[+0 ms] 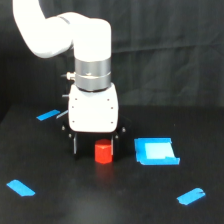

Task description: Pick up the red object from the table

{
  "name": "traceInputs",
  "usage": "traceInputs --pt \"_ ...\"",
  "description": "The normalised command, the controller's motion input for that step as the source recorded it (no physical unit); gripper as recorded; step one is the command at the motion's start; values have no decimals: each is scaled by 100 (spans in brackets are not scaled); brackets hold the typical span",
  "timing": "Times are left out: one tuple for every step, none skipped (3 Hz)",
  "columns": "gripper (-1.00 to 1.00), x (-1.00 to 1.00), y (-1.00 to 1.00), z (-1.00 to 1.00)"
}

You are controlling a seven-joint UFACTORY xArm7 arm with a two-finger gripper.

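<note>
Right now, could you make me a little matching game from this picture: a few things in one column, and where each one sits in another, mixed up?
Things:
1. red block
2. blue square
3. pincer
4. tape strip

Places:
A. near the exterior view's lower left corner
B. hanging from the white arm, just above the table
C. directly under the pincer
D. on the exterior view's right of the red block

Pairs: 1-C, 2-D, 3-B, 4-A

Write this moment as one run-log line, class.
gripper: lowered over block, jaw state unclear | red block: on table | blue square: beside, apart
</note>
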Motion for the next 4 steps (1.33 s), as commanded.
traceInputs --pt "-62 -1 -20 -17" --pt "-98 13 9 32" --pt "-98 11 9 43" --pt "-98 5 6 51"
